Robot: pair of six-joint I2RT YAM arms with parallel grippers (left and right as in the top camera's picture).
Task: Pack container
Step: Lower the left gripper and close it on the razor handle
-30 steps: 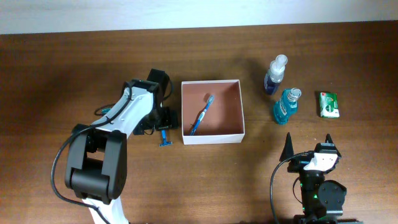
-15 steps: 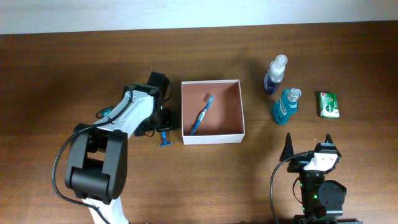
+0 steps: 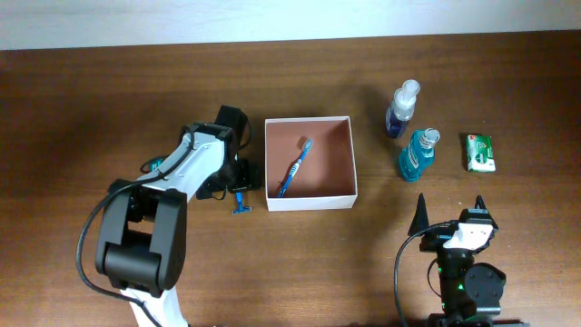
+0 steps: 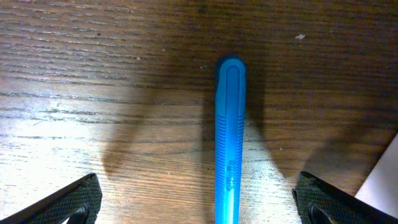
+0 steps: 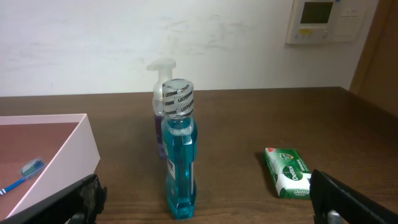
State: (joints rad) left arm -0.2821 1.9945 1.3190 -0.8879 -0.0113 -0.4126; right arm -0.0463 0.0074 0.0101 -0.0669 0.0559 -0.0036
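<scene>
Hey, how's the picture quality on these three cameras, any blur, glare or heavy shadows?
Overhead: sharp, evenly lit, no glare on the container. Left wrist: very close, blue razor handle crisp, with faint shadows fanning over the wood. Right wrist: mouthwash bottle in focus, bright wall behind nearly swallows the pale pump bottle.

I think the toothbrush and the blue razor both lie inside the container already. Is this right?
Not quite. Only the toothbrush lies inside the container; the blue razor lies on the table beside it, as the overhead view shows.
</scene>
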